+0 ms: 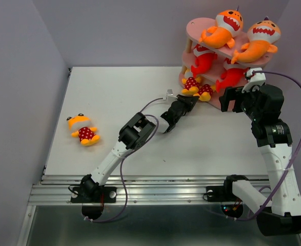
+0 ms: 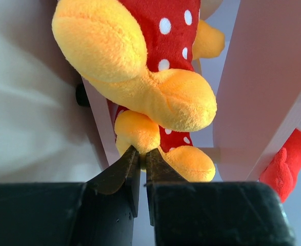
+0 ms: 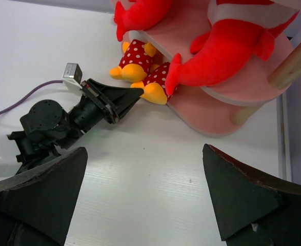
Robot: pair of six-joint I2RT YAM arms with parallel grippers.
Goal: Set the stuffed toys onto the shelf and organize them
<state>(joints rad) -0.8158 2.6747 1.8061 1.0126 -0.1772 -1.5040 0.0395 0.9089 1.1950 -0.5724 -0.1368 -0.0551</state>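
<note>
**Six stuffed toys on the pink shelf (image 1: 196, 24), one on the table (image 1: 140, 92).**
Top view: two orange sharks (image 1: 223, 28) sit on the top board, two red sharks (image 1: 204, 60) on the middle board and two dotted figures (image 1: 192, 84) on the lowest; a third dotted figure (image 1: 82, 130) lies well apart at the table's left. Left wrist view: the left gripper (image 2: 142, 154), jaws nearly together with a thin slit between, touches a dotted figure's yellow foot; a pinch cannot be confirmed. Right wrist view: the right gripper (image 3: 145, 154) is spread wide, holding nothing, high above the table beside the shelf.
</note>
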